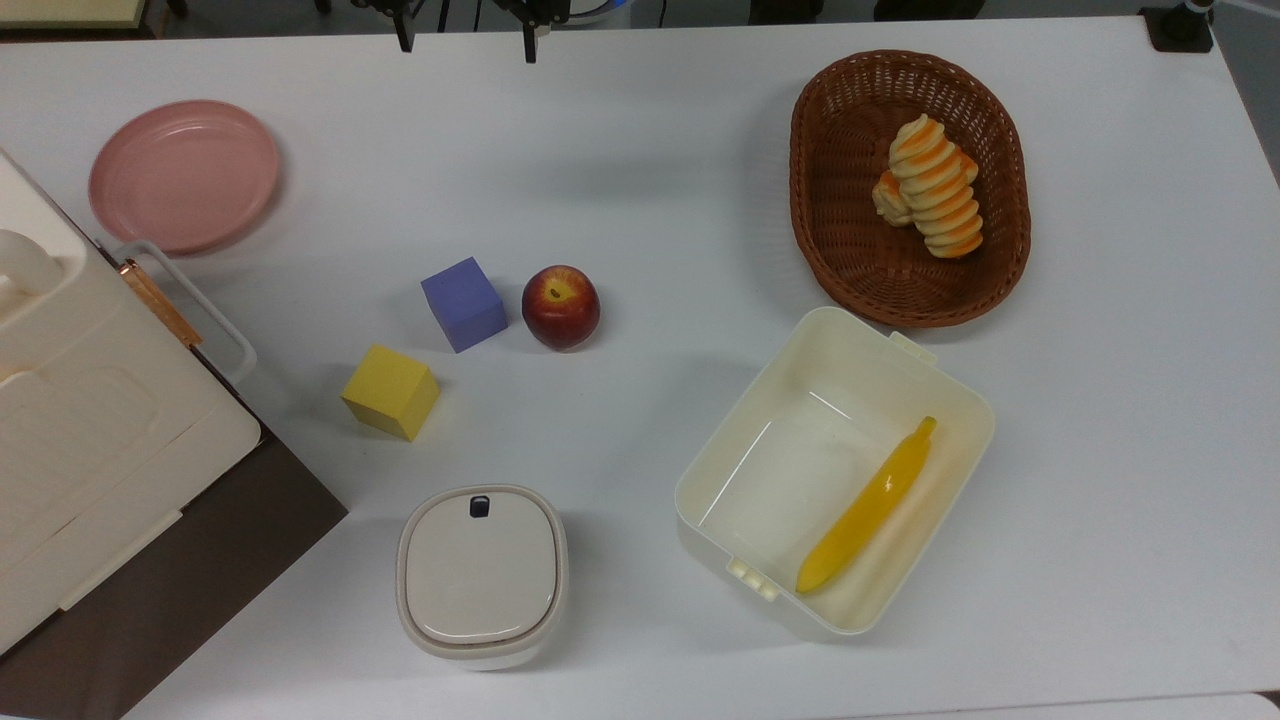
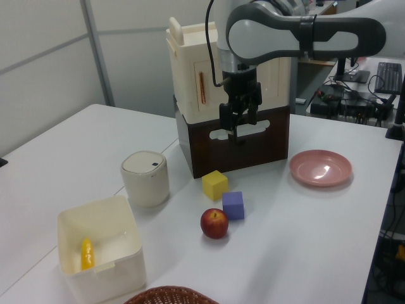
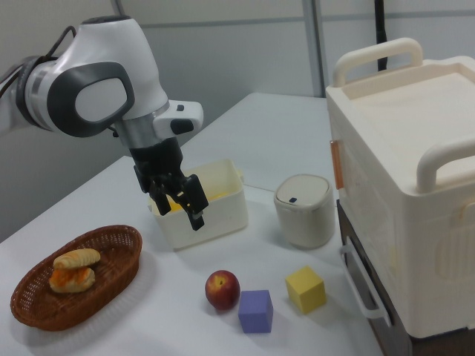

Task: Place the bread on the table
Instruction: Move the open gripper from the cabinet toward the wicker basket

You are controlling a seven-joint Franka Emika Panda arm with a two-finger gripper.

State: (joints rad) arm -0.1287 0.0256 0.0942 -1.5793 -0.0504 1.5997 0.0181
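Bread point(image 1: 938, 187) lies in the wicker basket point(image 1: 846, 243) while the claw point(image 3: 179, 202) hangs spread and empty above the table point(image 1: 650, 180).

Ridged bread point(image 1: 938, 187) in wicker basket point(image 1: 845, 240)

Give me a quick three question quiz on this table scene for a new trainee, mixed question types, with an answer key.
1. True or false: the bread already lies on the bare table.
2. Multiple choice: what lies in the open cream box? A) an apple B) a yellow banana C) a purple cube
3. Fill in: in the top view, the apple sits just to the right of the ____ cube.

Key
1. False; it lies in the wicker basket beside a shorter roll.
2. B, the banana.
3. Purple; the purple cube is next to the apple, the yellow cube farther off.
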